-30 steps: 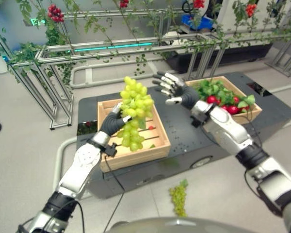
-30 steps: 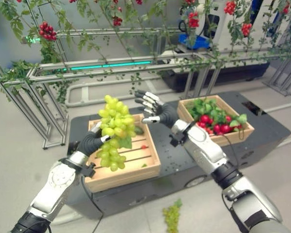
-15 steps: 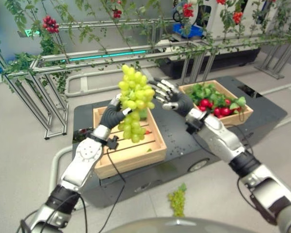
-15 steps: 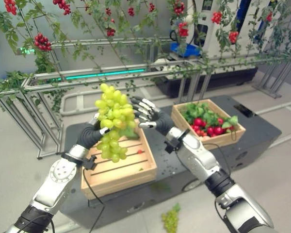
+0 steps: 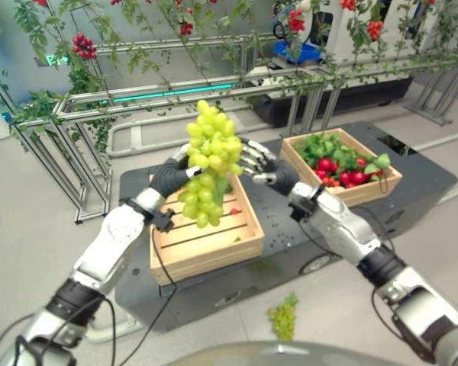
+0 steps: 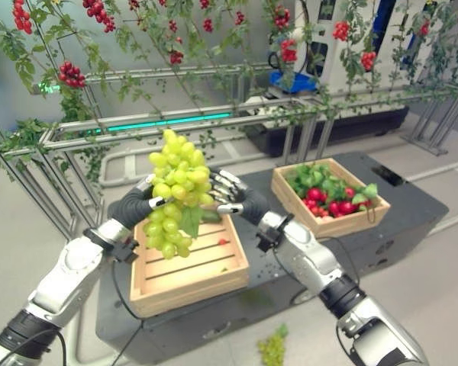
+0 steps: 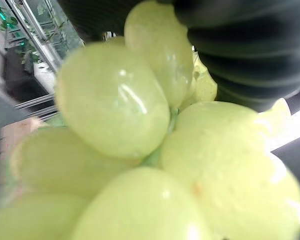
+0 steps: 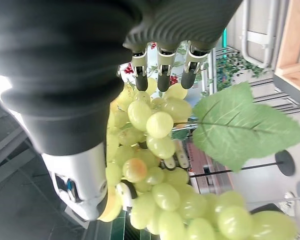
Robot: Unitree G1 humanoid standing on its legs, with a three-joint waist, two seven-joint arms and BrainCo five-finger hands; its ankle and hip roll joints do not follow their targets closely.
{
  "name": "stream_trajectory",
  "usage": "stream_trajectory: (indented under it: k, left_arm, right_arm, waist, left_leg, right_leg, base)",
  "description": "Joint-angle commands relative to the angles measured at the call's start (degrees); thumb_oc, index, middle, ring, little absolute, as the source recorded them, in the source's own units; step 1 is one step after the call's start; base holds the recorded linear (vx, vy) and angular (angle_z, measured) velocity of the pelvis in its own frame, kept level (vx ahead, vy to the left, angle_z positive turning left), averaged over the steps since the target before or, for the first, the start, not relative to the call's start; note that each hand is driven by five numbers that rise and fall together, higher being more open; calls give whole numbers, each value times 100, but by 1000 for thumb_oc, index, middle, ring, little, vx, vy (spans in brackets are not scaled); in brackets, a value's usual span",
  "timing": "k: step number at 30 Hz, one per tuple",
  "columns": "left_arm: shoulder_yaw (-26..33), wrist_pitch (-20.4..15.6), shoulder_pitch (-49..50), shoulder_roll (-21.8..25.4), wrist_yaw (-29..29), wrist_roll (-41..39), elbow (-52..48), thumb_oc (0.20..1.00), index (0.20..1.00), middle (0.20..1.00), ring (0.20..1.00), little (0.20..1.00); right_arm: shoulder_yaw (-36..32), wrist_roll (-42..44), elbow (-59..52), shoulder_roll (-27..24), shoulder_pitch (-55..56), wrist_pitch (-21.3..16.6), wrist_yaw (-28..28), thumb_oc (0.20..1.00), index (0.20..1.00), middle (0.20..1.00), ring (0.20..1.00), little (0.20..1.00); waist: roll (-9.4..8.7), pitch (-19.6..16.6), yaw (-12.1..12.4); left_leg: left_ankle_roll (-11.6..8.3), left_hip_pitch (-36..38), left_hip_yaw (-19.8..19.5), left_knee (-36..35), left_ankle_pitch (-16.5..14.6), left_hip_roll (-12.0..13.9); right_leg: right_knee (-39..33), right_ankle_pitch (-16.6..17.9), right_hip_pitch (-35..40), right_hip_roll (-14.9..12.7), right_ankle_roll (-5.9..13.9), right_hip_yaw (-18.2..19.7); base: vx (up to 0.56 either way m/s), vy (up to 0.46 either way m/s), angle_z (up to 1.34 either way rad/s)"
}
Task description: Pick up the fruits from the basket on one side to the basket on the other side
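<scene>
- Since the earlier frames, the right hand (image 6: 230, 200) has been brought against the large bunch of green grapes (image 6: 174, 192); its fingers are spread on the fruit.
- The bunch is held raised above the slatted wooden crate (image 5: 202, 242), clasped by the left hand (image 5: 170, 176).
- Step judged: hand-over. Next, closure of the right fingers is required.
- A second wooden crate of red fruit (image 5: 342, 167) stands well apart on the dark platform (image 5: 420, 177); a small grape bunch (image 5: 282, 316) lies on the grey floor.

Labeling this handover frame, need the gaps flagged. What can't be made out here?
- Left hand fingers: hidden behind the green grape bunch in both eye views; the left wrist view shows grapes pressed up close.
- Right hand contact: its fingers reach the bunch, but whether they grip is unclear.
- Left crate contents: partly covered by the bunch.
- Right crate fruit: too small to identify.
- Grapes on the floor: near the frame edge.
</scene>
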Motion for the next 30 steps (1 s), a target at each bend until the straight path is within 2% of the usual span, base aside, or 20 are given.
stream_trajectory:
  k: [1,2,3,5,6,8,10,19,26,30]
  left_arm:
    - [-289,-159,-1180,520,-122,-1038,-186,200,200,200,200,200]
    - [-318,-163,-1212,521,-123,-1043,-173,200,200,200,200,200]
    - [-596,-95,-1486,856,-196,-1304,-198,200,200,200,200,200]
    - [-753,-86,-1667,998,-222,-1419,-187,200,200,200,200,200]
    - [-1061,-31,-1924,1206,-285,-1647,-166,200,200,200,200,200]
    - [-1252,2,-2082,1287,-314,-1769,-143,200,200,200,200,200]
    - [-1749,113,-2504,1482,-394,-2008,-84,200,200,200,200,200]
    - [-2815,272,-3419,1569,-528,-2358,-102,200,200,200,200,200]
    - [-3184,365,-3650,1479,-593,-2388,-101,200,200,200,200,200]
    - [-3474,474,-3863,1506,-743,-2365,-54,200,200,200,200,200]
  right_arm:
    - [275,305,-65,-5,-245,-155,91,1000,1000,1000,1000,1000]
    - [263,305,-64,-3,-242,-155,91,1000,1000,1000,1000,1000]
    - [349,306,-64,-108,-255,-159,86,1000,1000,1000,1000,1000]
    - [386,313,-80,-153,-256,-147,94,1000,1000,1000,1000,1000]
    - [444,330,-75,-245,-219,-147,102,1000,1000,1000,1000,1000]
    - [474,339,-103,-301,-216,-147,115,1000,1000,1000,1000,1000]
    - [611,368,-163,-469,-215,-111,155,1000,1000,1000,1000,1000]
    - [697,427,-227,-702,-237,-126,128,1000,1000,1000,1000,1000]
    - [716,458,-251,-826,-211,-87,166,1000,1000,1000,1000,1000]
    - [699,467,-288,-1148,-109,-8,303,1000,1000,1000,1000,1000]
  waist:
    - [-165,-154,-94]
    - [-173,-150,-85]
    - [-156,-148,-92]
    - [-161,-145,-82]
    - [-144,-145,-92]
    - [-147,-141,-90]
    - [-131,-142,-113]
    - [-142,-124,-141]
    - [-154,-85,-153]
    - [-173,-44,-153]
  left_leg:
    - [93,-18,73,159,-218,-238]
    - [93,-17,72,159,-218,-238]
    - [94,-17,72,159,-213,-245]
    - [92,-14,69,157,-208,-248]
    - [93,-5,59,153,-206,-253]
    - [93,-5,57,153,-204,-259]
    - [89,9,60,145,-198,-265]
    - [91,41,53,143,-193,-265]
    - [94,66,57,147,-205,-271]
    - [97,67,56,151,-208,-271]
  right_leg:
    - [150,-124,32,86,277,141]
    - [150,-124,33,86,277,141]
    - [160,-115,32,80,286,136]
    - [161,-114,36,80,291,130]
    - [171,-110,43,70,304,121]
    - [177,-108,46,65,309,118]
    - [191,-103,48,53,326,109]
    - [228,-103,52,28,356,115]
    - [235,-112,69,20,375,114]
    - [260,-119,66,11,392,105]
  base:
    - [-9,-2,3]
    - [0,0,0]
    - [0,0,0]
    - [0,0,0]
    - [0,0,0]
    - [0,0,0]
    - [11,6,5]
    - [1,1,1]
    - [0,0,0]
    - [0,0,0]
